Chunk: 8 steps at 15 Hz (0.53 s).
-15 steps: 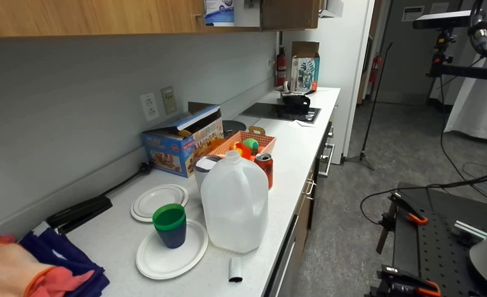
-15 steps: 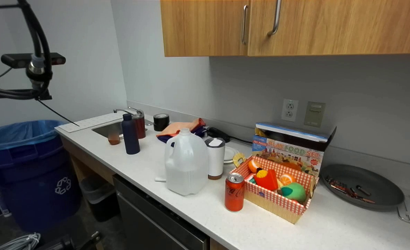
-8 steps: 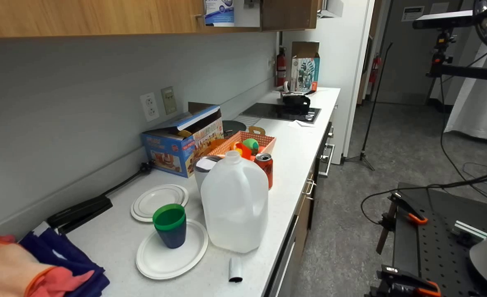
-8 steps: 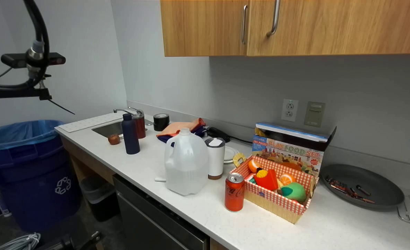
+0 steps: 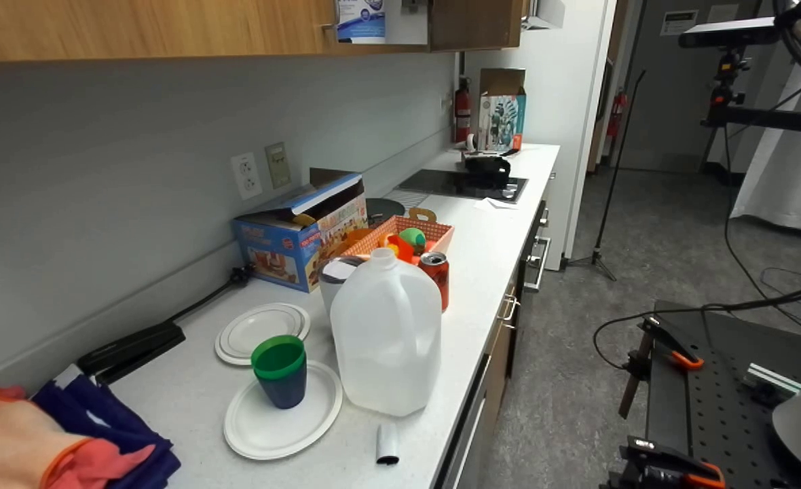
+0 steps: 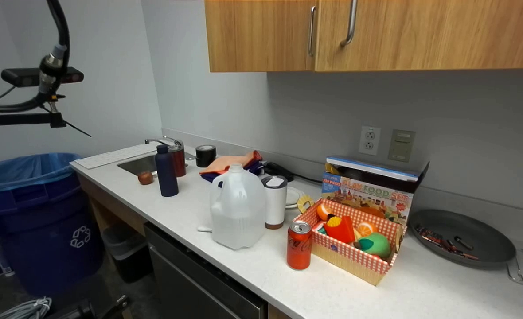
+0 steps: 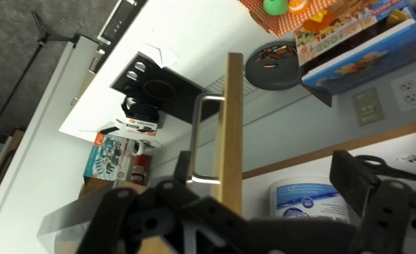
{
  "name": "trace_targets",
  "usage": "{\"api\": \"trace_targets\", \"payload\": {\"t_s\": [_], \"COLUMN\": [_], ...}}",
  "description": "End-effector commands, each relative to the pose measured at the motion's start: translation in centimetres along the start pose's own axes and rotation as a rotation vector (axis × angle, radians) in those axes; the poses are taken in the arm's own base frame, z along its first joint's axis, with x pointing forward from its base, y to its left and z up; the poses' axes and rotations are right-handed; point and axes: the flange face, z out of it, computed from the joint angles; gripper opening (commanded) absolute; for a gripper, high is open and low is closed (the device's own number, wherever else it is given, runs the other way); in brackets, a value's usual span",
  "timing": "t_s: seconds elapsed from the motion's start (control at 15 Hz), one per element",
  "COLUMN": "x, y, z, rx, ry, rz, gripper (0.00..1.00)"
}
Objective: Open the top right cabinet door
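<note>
The top right cabinet door stands swung open, seen edge-on in the wrist view. Its silver handle is on the left of the door edge there. Its outer face and handle show in an exterior view. Its shaded inner face shows in an exterior view. My gripper is open, with the door edge between its fingers. One finger is beside the handle; I cannot tell if it touches. The other finger is in front of the cabinet interior. Both exterior views leave the gripper out.
A white and blue tub and black scissors are inside the cabinet. The neighbouring door is shut. Below stand a water jug, red can, toy basket, play food box and pan.
The arm's cable and connector at the edge of the exterior views have shifted and tilted. The open door shifted very slightly between the oldest frames and now. The counter things have not moved.
</note>
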Motion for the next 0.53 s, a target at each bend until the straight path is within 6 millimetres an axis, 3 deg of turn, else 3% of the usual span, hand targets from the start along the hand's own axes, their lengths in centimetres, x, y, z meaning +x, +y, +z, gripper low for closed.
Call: {"api": "trace_targets", "payload": {"t_s": [0.0, 0.47], "x": [3.4, 7.3], "y": [-2.5, -5.3], "z": [0.9, 3.0], "rx": [0.076, 0.127], "ry": [0.101, 0.161], "rz": [-0.05, -0.082], "gripper": [1.0, 1.0]}}
